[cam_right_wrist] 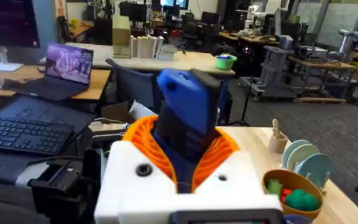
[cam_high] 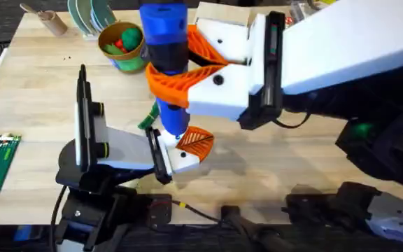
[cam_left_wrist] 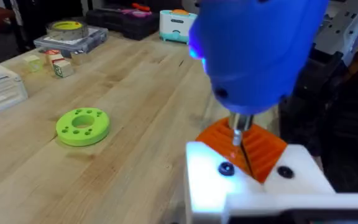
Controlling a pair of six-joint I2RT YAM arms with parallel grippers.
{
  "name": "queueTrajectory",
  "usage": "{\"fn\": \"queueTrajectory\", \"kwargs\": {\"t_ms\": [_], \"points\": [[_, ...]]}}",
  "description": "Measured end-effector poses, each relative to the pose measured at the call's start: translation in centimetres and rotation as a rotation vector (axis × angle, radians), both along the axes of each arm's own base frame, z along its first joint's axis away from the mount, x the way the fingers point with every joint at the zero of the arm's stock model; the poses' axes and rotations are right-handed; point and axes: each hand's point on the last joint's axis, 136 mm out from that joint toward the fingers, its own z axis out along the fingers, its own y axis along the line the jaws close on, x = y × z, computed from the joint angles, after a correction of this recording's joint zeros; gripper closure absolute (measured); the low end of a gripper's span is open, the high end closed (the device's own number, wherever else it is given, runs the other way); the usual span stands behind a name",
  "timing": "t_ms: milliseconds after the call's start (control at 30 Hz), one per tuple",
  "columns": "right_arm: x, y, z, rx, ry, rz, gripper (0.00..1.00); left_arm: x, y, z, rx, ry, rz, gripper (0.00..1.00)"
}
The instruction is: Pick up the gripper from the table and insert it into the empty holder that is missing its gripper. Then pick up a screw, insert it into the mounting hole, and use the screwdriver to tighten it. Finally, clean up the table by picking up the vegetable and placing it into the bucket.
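Overhead, the right claw [cam_high: 177, 73] squeezes the chunky blue plastic screwdriver [cam_high: 165, 42] standing straight up, its metal tip pointing down toward six o'clock at the ribbed orange gripper [cam_high: 196, 142] on the left claw's [cam_high: 180, 150] white mount.

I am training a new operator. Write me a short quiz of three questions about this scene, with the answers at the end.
1. Choose one: what do the jaws of the right gripper hold?
A. a small screw
B. the chunky blue cylindrical screwdriver
C. a white plate

2. True or false: the slim green leafy toy vegetable already lies inside the round green-blue bucket.

3. Short answer: what colour is the flat plastic disc that lies on the wooden table?

Key: 1 B; 2 false; 3 bright green.
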Motion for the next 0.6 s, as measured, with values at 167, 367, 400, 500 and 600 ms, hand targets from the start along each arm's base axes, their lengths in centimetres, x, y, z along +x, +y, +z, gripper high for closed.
{"fn": "queueTrajectory", "kwargs": {"t_ms": [167,367,400,500,600], "points": [[0.4,0.5,-0.8,-0.017,0.018,0.001,0.907,0.0,0.0,0.0,0.000,0.000,0.000,0.997],[0.7,0.9,-1.6,-0.037,0.035,0.001,0.907,0.0,0.0,0.0,0.000,0.000,0.000,0.997],[0.7,0.9,-1.6,-0.037,0.036,0.001,0.907,0.0,0.0,0.0,0.000,0.000,0.000,0.997],[0.7,0.9,-1.7,-0.039,0.040,0.002,0.907,0.0,0.0,0.0,0.000,0.000,0.000,0.997],[0.8,0.9,-1.7,-0.039,0.046,0.003,0.907,0.0,0.0,0.0,0.000,0.000,0.000,0.997]]}}
